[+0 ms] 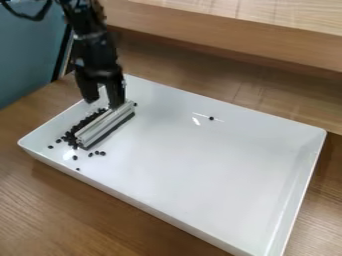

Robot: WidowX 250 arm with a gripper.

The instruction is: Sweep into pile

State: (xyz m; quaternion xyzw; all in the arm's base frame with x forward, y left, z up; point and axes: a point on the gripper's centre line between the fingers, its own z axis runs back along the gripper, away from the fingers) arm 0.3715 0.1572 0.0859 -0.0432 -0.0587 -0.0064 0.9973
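The gripper (103,104) hangs over the left end of the white tray (194,165). Its two fingers stand apart, with tray surface visible between them. A silver-grey ridged bar (105,124) lies slantwise in the tray; the right finger overlaps its far end, and whether they touch I cannot tell. Small black beans (83,122) are clustered along the bar's left side. Several loose beans (97,152) lie around its near end, and a single bean (212,118) sits apart near the tray's back side.
The tray's raised rim (133,199) runs around the work area on a brown wooden table (60,210). Behind it stands a wooden ledge (227,35), and a blue-grey surface (27,55) is at the upper left.
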